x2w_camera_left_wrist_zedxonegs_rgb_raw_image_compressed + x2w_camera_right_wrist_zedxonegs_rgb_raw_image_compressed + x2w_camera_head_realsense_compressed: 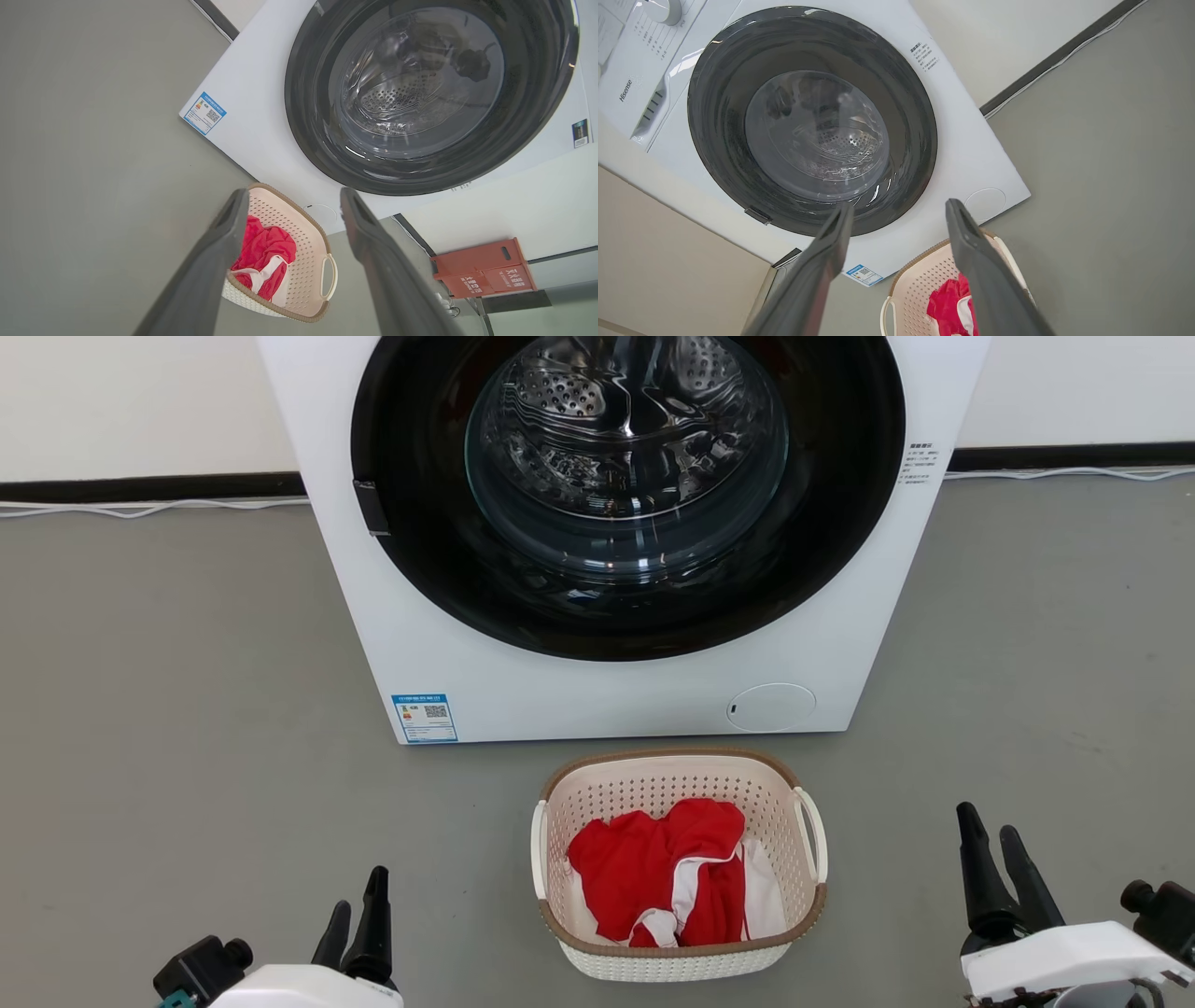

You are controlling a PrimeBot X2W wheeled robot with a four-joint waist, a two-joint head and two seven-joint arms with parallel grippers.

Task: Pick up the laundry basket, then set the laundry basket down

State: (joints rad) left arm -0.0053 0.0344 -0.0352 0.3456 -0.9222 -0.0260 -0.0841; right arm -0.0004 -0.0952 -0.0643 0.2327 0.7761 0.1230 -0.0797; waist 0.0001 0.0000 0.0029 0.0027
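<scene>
In the head view, you have the laundry basket point(653, 786) on the grey floor point(168, 709) at lower centre, just in front of the washing machine point(579, 700). Red and white clothing point(653, 868) lies inside it. The left gripper point(358, 890) at lower left and the right gripper point(986, 819) at lower right both sit well apart from it, fingers spread and empty. As I judge it, neither the lift nor the set-down has begun (both arms are cut off by the bottom edge).

In the left wrist view, the left gripper point(294, 192) is released. The laundry basket point(308, 242) sits at lower centre, one side hidden behind a finger point(201, 275).

In the right wrist view, the right gripper point(900, 205) holds nothing. The laundry basket point(920, 284) is cropped by the bottom edge and partly covered by a finger point(985, 280). Despite glare on the door glass point(817, 135), the drum's interior is visible.
</scene>
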